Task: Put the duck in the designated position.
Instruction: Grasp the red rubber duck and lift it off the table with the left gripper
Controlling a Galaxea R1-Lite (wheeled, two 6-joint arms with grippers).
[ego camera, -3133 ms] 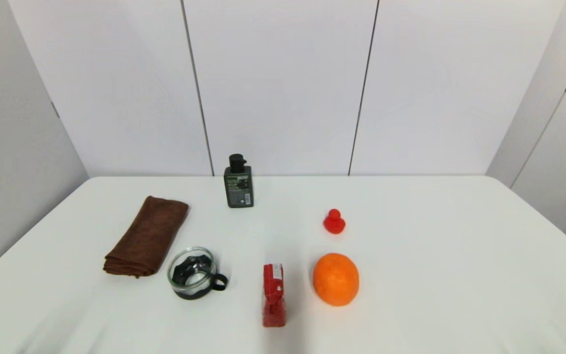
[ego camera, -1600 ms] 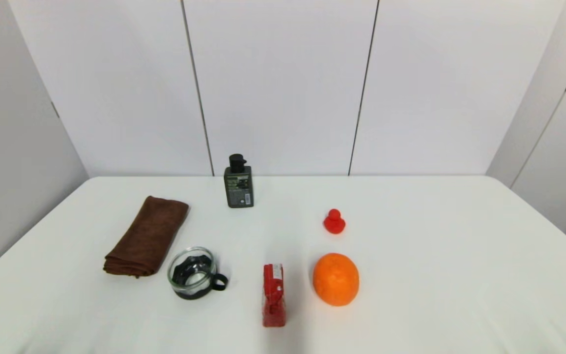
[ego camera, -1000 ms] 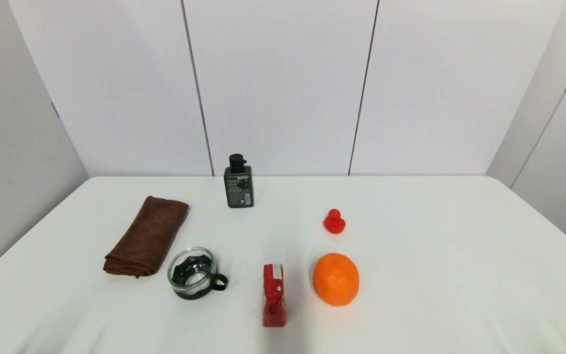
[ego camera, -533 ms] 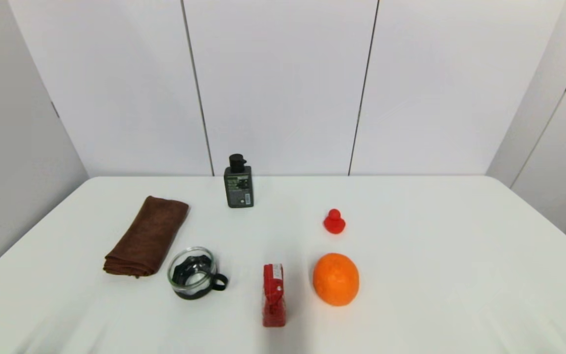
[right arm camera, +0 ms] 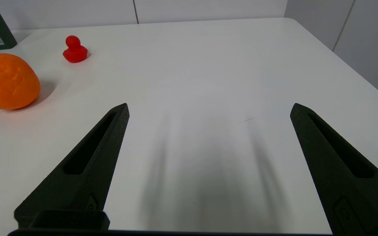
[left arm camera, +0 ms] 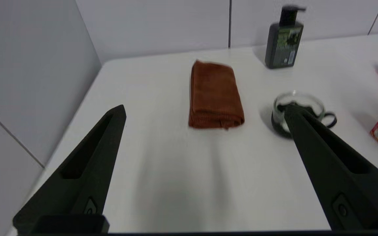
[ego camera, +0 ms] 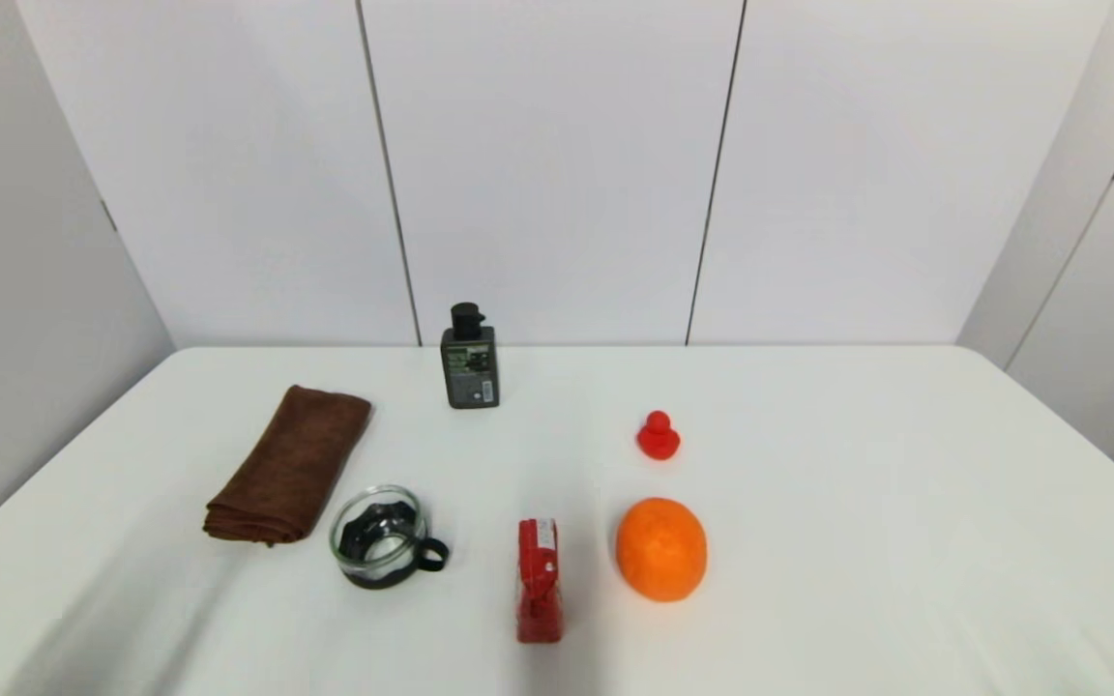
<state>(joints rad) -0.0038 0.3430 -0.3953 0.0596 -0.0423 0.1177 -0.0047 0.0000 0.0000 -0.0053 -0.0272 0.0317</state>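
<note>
The duck (ego camera: 658, 436) sat right of centre in the head view, just behind the orange (ego camera: 661, 549) on the white bench (ego camera: 905, 503), while the left end effector (left arm camera: 205, 111) and right end effector (right arm camera: 208, 108) hovered spread and empty.

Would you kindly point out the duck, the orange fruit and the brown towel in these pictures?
duck (ego camera: 659, 437): head view, on the middle of its red body.
orange fruit (ego camera: 661, 549): head view, on the centre of its peel.
brown towel (ego camera: 292, 464): head view, on the middle of its folded top face.
</note>
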